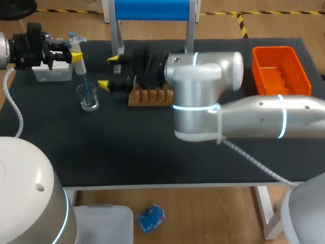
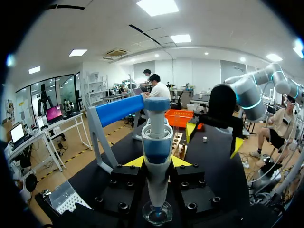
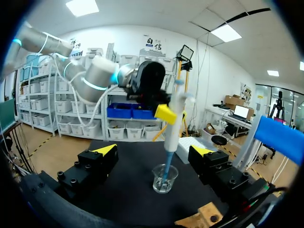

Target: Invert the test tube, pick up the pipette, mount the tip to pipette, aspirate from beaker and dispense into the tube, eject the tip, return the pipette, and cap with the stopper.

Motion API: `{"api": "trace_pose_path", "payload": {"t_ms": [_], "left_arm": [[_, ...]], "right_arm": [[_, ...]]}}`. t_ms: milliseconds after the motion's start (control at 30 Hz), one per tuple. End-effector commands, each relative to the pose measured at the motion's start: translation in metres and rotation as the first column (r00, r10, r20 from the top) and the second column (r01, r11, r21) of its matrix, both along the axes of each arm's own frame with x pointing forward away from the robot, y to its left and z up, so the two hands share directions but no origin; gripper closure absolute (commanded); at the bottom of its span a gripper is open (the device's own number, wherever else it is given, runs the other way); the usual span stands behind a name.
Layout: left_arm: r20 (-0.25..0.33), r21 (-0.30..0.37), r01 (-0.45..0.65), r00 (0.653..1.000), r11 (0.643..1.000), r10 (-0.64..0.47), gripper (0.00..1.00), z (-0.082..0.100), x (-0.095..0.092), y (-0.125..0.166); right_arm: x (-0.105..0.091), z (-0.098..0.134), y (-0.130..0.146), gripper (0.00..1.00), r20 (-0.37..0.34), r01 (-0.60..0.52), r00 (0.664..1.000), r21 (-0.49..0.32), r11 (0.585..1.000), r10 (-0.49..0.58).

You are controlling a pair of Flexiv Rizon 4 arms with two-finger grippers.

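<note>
Grips the pipette point(image 2: 156, 156) upright between left gripper's point(image 2: 156, 162) jaws, tip point(image 3: 165, 172) down inside the beaker point(image 3: 165, 179). Holds right gripper's point(image 3: 154, 152) jaws spread by the wooden rack point(image 1: 151, 96), beaker ahead, untouched.

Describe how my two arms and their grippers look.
The right arm and left arm have smooth silver-grey rounded links, glowing cyan rings at the joints, and a white coiled cable alongside. The left gripper and right gripper are black and blocky, each with two yellow-tipped fingers.
</note>
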State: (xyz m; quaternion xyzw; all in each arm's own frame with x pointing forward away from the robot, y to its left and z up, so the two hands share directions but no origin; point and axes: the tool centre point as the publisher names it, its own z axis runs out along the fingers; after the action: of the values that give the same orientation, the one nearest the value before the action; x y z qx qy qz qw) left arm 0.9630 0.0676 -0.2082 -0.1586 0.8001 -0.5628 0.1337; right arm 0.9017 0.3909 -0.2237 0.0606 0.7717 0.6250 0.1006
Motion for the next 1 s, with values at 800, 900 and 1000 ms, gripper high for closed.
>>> {"api": "trace_pose_path", "payload": {"t_ms": [800,900,1000], "left_arm": [[0.002,-0.001,0.001,1.000,1.000,-0.001,1.00,-0.001,0.000,0.000],[0.002,-0.001,0.001,1.000,1.000,-0.001,1.00,-0.001,0.000,0.000],[0.002,-0.001,0.001,1.000,1.000,-0.001,1.00,-0.001,0.000,0.000]], "right_arm": [[0.020,0.080,-0.013,0.00,-0.053,-0.063,0.997,-0.125,0.990,0.057],[0.020,0.080,-0.013,0.00,-0.053,-0.063,0.997,-0.125,0.990,0.057],[0.022,0.079,-0.006,0.00,-0.044,-0.090,0.995,-0.137,0.986,0.085]]}}
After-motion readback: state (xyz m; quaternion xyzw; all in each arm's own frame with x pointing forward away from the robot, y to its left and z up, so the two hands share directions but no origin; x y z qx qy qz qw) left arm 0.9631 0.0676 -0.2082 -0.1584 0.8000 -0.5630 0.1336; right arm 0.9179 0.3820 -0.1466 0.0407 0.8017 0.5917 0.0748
